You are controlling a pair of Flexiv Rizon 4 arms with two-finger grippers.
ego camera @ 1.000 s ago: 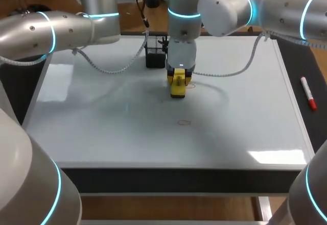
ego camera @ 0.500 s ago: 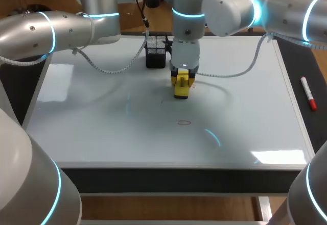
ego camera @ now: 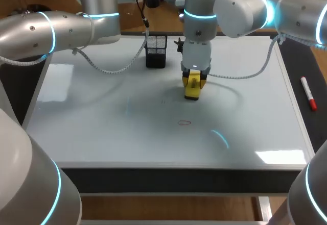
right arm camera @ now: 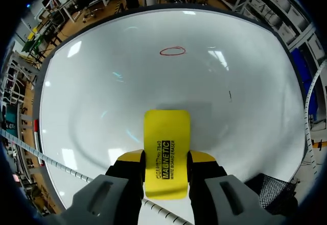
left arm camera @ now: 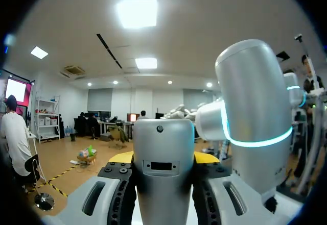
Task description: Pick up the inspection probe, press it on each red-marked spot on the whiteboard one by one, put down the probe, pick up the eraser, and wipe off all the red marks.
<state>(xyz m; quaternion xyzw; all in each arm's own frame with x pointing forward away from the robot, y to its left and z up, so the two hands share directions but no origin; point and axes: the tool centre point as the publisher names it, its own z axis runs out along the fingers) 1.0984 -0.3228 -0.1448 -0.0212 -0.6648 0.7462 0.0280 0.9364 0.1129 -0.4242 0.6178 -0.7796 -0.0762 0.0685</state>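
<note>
Whiteboard surface lay flat; right arm hung over its middle; black mesh basket stood behind, apart; right hand clamped the yellow eraser from both sides, long axis along the fingers, free end toward the red oval, bare board between; red marker beside the board's right edge.

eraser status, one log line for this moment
right gripper: shut on eraser | whiteboard: one red mark ahead of eraser, not yet wiped
</note>
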